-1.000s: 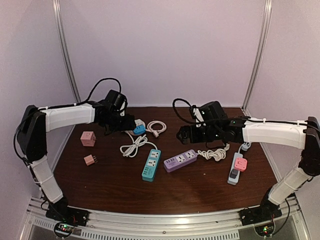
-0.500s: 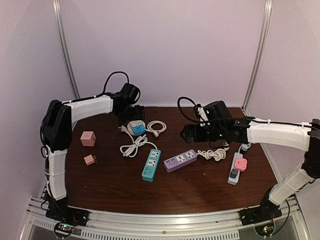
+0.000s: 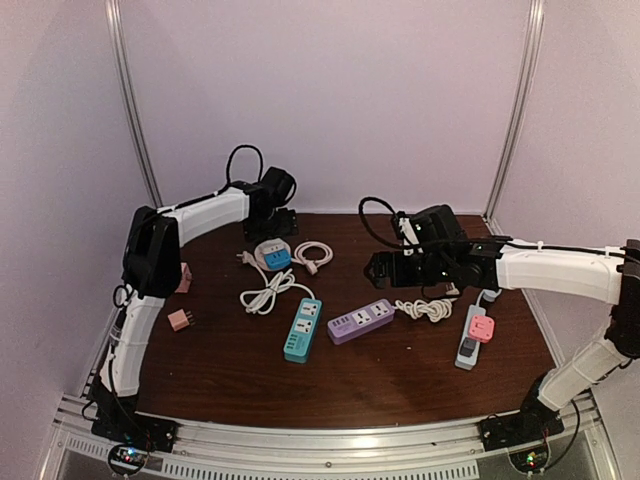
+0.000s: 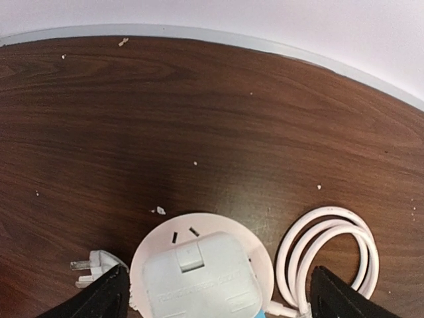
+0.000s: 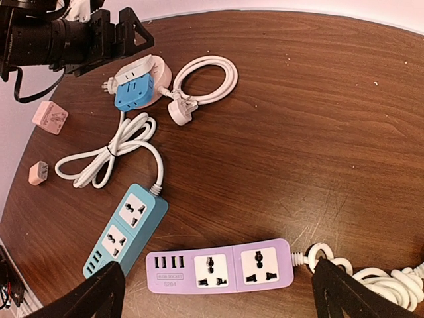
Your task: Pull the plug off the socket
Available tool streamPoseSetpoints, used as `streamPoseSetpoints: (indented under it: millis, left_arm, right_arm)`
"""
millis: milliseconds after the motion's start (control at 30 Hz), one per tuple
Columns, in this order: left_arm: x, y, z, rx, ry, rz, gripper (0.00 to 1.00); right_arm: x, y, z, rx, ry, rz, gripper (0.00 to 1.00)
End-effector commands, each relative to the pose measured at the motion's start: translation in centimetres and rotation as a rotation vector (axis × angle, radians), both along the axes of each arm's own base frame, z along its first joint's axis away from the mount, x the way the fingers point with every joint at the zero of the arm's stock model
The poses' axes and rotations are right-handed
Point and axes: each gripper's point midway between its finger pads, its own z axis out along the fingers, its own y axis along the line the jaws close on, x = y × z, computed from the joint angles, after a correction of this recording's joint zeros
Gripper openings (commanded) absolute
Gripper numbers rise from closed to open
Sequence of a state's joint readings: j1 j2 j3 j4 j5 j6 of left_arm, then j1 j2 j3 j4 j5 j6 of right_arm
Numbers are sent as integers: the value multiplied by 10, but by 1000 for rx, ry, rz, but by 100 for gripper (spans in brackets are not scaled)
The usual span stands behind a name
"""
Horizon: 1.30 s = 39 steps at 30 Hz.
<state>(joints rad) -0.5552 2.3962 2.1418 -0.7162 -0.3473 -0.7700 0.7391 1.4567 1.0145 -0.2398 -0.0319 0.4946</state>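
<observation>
The socket point(image 4: 151, 246) sits at 11 o'clock from the table's point(image 3: 400, 385) middle, with the plug point(image 4: 199, 275) on it. A cable coil point(image 3: 313, 254) lies just at its 3 o'clock. At its 6 o'clock lie a cord bundle point(image 3: 265, 292), then the left strip point(image 3: 302, 328) (the middle strip point(image 3: 361, 321) is just beside, at 3). The right strip point(image 3: 472, 335) lies farther toward 3. An adapter point(image 3: 181, 319) lies at the left strip's 9.

**A:** What lies nearest the right hand point(image 5: 222, 295)?

**B:** A lilac plastic power strip point(image 5: 218, 268) at six o'clock, between the widely spread black fingertips point(image 5: 99, 291). A bundled white cord point(image 5: 377, 281) lies at five.

**A:** And beyond?

**B:** A teal power strip point(image 5: 126, 228) at seven, its white cable point(image 5: 109, 156) looped toward nine. At eleven, a blue plug block point(image 5: 136, 93) sits on a round white socket base point(image 5: 158, 68), with a coiled white lead point(image 5: 205, 79) just beside. The black left hand point(image 5: 116, 46) hangs at ten. A pink cube point(image 5: 50, 118) and a small pink plug point(image 5: 38, 173) lie at nine on the dark wooden counter point(image 5: 318, 119).
</observation>
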Motion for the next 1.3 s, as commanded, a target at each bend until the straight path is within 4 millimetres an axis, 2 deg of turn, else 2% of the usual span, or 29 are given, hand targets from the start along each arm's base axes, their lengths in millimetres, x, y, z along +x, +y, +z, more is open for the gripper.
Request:
streamPoseSetpoints:
  millis: [0,100,267,400,567,733,900,1033,1267]
  left_arm:
    - [7,8,-15,24,19,64,96]
    - [6,16,-26,57,32,104,97]
    - [6,16,-42,70,55,106,97]
    - [4,11,-55,70,83,72,97]
    - [-1,-2,-60,104,104,-44,91]
    - [-15,-20,-60,155,126,-186,88]
    - [-34,-27,-62,196,154,-268,88]
    - [-51,-36,-68,130,188,-344,88]
    - [-79,-58,-64,24,215,-475,87]
  right_arm:
    - [2,-7,9,3,-26,-20,100]
    - [1,-7,9,2,-22,-19,100]
    - [0,-8,9,1,-19,-18,100]
    - [1,-7,7,-4,-14,-17,100]
    - [2,-6,5,-5,-12,-17,100]
    - [3,-3,0,-4,-2,-10,100]
    - [5,1,-4,2,7,-5,100]
    - [5,4,-6,7,14,0,100]
    - [4,4,-11,4,28,3,100]
